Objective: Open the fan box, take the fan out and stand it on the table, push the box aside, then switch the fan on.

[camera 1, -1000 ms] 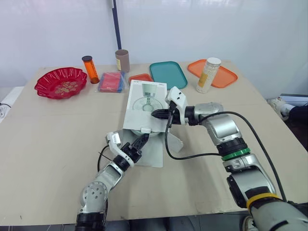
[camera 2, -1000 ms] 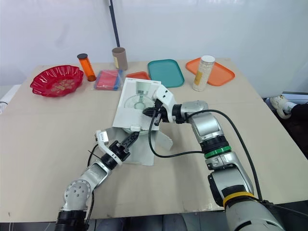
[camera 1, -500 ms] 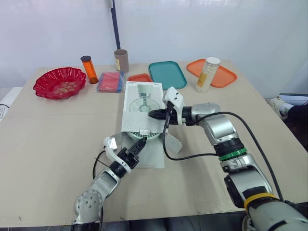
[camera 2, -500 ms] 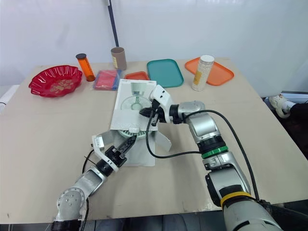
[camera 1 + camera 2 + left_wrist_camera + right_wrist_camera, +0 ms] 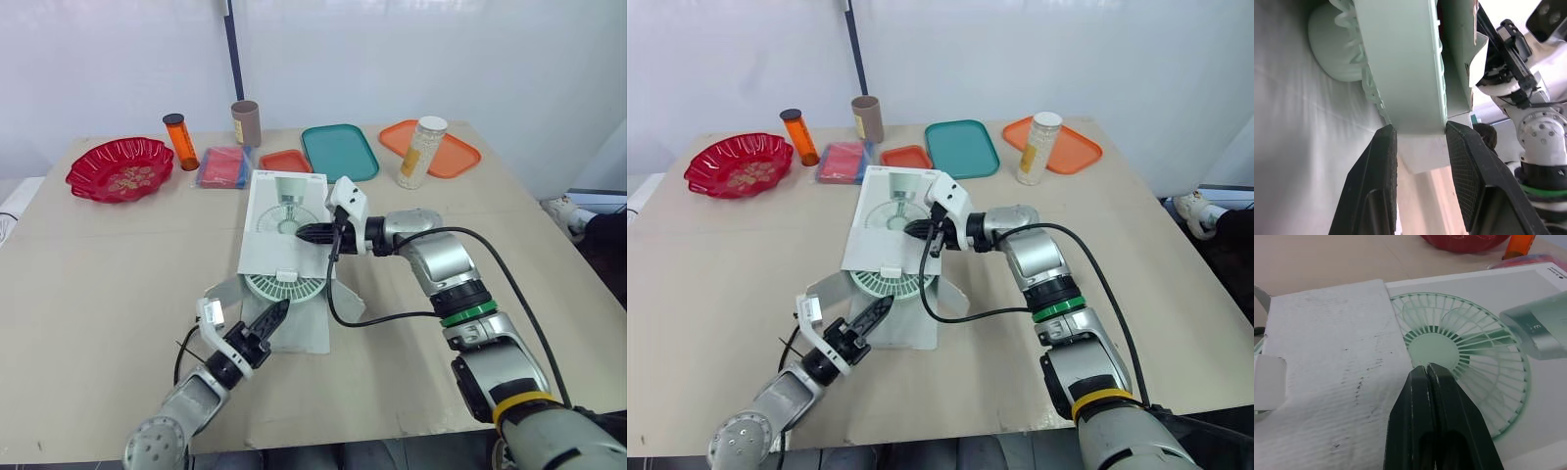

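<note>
Left eye view: the table is carrying the work at its centre, with a red dish sitting at 10 o'clock and a teal tray at 12 o'clock, both well apart from the job.

The fan box is lying flat at centre, its flaps splaying open at the 6 o'clock end.

The fan is lying partly out of that open end, its pale green grille showing and the rest hidden under the lid.

The right gripper is reaching in from 3 o'clock. Its fingers are pressed together, tips bearing on the box's printed top and grasping nothing.

The left gripper is coming in from 7 o'clock. In the left wrist view its fingers are flanking the fan's rim and appear to be clamping it.

Assessment: the fan is likely light, stiff plastic, smooth enough to slip. The thin grille ribs are looking fragile. The solid rim or the base is the sound hold. The cardboard is light and will slide unless pinned.
</note>
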Available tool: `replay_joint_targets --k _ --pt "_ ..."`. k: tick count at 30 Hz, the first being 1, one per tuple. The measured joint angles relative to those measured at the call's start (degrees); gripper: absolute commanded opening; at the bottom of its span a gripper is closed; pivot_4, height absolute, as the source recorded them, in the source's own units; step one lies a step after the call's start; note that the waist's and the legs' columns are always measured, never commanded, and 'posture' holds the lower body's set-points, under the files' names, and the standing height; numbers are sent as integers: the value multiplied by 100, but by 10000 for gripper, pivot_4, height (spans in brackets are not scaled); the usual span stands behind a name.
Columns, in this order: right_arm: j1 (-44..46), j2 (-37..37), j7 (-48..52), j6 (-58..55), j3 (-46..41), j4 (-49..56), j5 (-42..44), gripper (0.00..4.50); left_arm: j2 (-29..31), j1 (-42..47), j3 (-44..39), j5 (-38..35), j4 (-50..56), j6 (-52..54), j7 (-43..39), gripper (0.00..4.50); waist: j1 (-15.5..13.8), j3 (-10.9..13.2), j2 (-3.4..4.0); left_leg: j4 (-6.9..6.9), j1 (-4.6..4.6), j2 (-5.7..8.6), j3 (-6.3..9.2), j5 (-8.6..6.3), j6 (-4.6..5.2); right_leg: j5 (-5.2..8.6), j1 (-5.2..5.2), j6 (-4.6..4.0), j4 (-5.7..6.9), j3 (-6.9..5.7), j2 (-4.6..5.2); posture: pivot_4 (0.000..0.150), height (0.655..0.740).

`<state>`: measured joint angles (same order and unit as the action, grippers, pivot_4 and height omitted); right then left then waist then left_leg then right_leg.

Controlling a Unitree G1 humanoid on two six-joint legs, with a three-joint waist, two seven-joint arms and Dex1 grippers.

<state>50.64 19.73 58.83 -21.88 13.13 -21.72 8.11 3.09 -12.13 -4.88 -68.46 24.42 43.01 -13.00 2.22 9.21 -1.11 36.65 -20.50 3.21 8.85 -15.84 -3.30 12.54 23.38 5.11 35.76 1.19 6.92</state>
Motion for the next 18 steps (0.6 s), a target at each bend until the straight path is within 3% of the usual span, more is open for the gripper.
replay_joint_targets --k 18 --pt "-5 7 -6 -77 1 15 2 0 490 -593 98 -938 302 205 159 11497 0 1 2 -1 0 -1 -1 -2 2 2 1 -2 0 0 0 1500 7384"
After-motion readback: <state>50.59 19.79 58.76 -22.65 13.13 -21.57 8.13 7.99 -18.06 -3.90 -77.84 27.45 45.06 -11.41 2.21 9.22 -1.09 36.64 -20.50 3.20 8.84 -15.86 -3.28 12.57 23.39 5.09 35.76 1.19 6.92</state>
